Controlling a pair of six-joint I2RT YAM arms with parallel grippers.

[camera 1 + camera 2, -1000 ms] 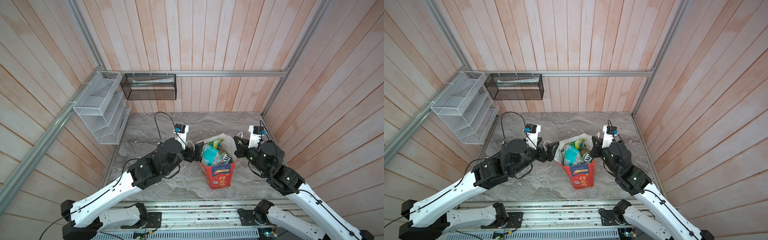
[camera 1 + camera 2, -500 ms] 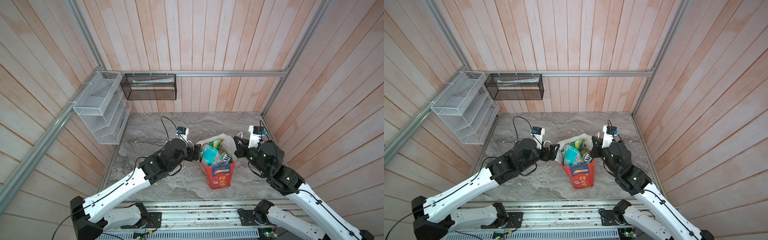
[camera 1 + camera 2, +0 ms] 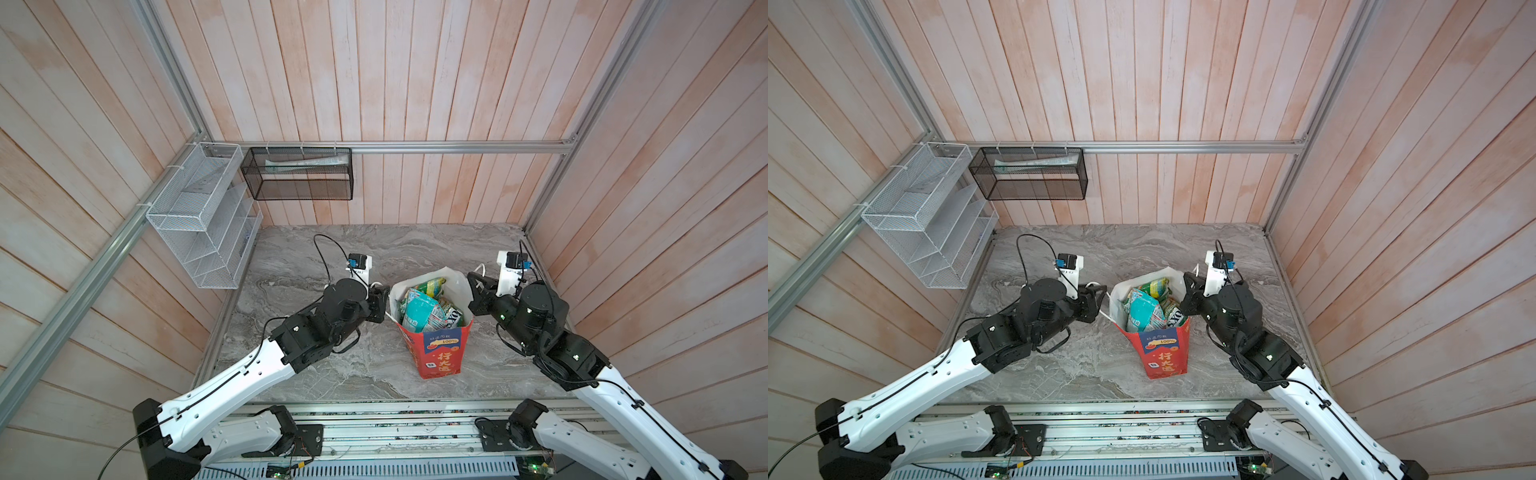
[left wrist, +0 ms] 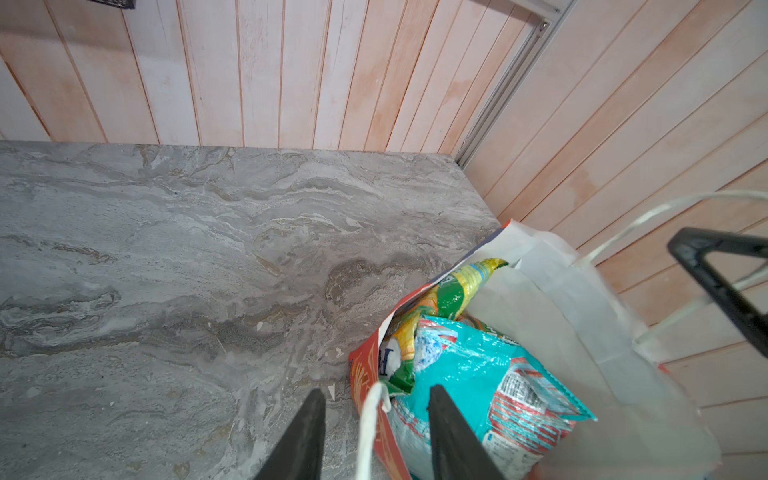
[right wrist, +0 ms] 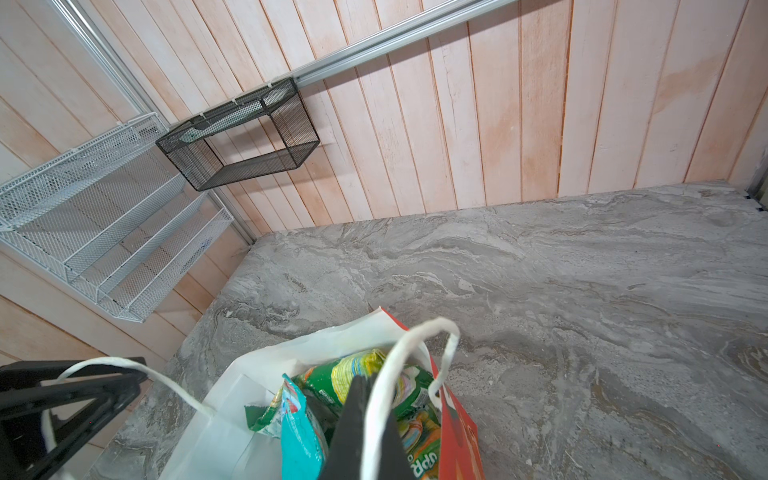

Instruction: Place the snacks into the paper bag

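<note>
Left wrist: L gripper [image 4: 376,390] jaws apart astride bag [image 4: 561,311] rim + cord [image 4: 365,428]; R gripper [image 5: 360,386] shut. Snacks [image 4: 478,365] are judged bagged; rim grasp underway, gentle closure req'd.

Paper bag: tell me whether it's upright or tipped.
Upright: the paper bag stands on its base, mouth facing up, snacks showing inside.

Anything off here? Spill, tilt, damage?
Nothing has spilled onto the table. The paper bag stands upright, but its mouth is splayed wide with an uneven rim, and the snacks sit heaped to the rim, a teal pouch on top. One cord handle drapes over the right gripper.
</note>
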